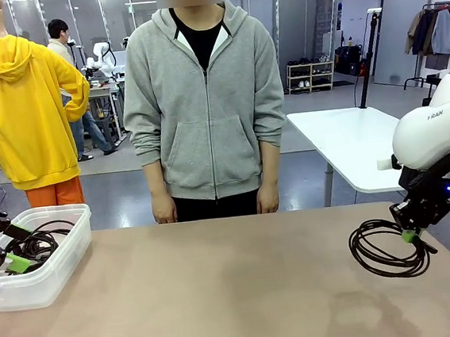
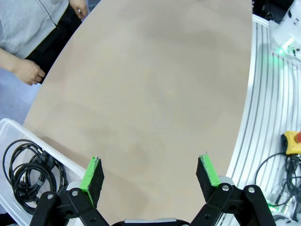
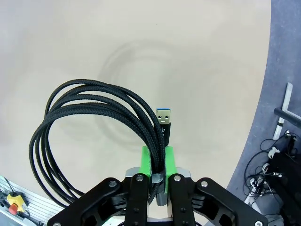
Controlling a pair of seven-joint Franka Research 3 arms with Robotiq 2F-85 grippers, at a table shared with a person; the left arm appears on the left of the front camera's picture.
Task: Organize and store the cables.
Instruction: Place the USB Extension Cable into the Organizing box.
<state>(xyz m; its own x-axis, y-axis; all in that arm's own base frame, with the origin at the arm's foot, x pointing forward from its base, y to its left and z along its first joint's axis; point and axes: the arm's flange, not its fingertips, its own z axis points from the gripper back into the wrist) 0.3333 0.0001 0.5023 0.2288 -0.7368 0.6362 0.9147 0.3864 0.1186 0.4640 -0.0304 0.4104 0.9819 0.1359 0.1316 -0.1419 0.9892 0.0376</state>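
The right gripper [image 3: 157, 162] is clamped on a braided black cable coil [image 3: 89, 127], pinched where the loops bunch so the round bundle hangs together above the matte tan table [image 1: 221, 288]. The left gripper [image 2: 149, 174] is spread wide, empty, beside the translucent plastic bin [image 1: 41, 286], where smoother coiled cables [image 2: 28, 172] are stored.

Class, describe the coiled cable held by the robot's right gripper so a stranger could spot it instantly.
Start at the tan table and look to its right side, where the right gripper is shut on a black braided cable coil. Unlike the cables lying in the clear plastic bin, it hangs lifted, showing a blue-tipped USB plug.
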